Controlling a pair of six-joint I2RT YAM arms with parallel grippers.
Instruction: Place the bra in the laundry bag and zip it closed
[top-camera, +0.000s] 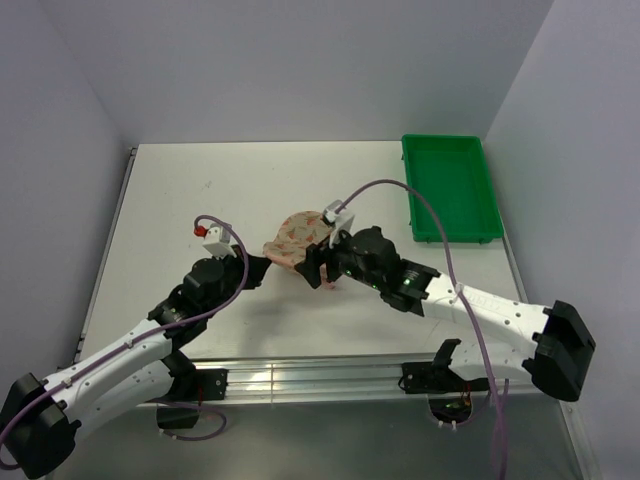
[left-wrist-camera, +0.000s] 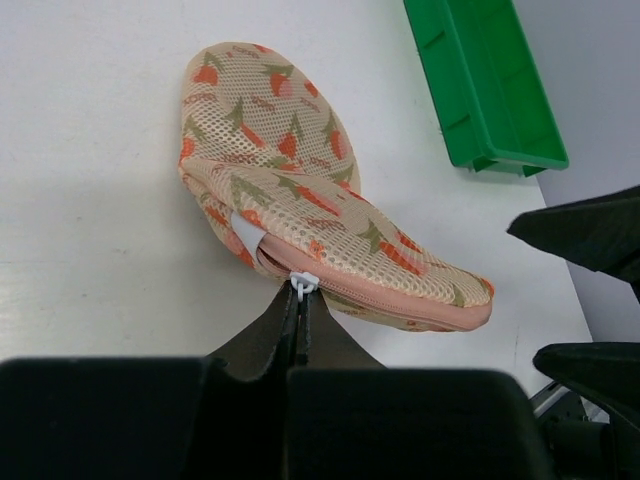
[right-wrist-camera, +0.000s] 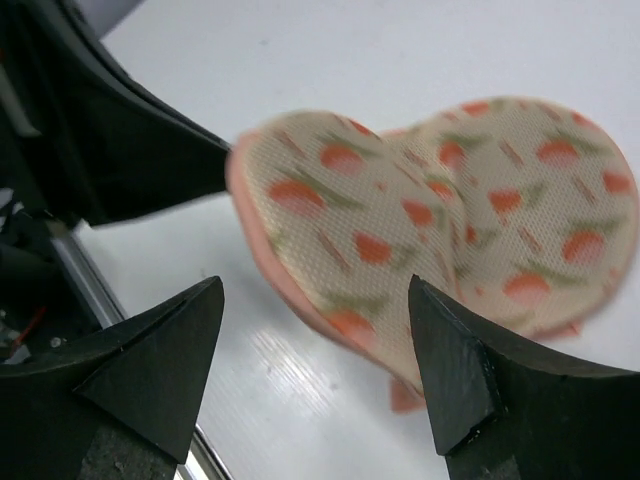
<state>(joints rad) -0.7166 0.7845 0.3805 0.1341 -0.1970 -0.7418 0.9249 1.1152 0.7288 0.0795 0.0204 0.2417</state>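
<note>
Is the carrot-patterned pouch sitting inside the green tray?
No, the laundry bag is held above the white table, apart from the green tray.

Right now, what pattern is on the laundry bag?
Peach mesh laundry bag with orange-red and green leafy prints; clearest in the left wrist view.

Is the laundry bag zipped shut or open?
Apparently shut: the seam of the laundry bag looks closed right of the zip pull, pinched by the left gripper.
</note>
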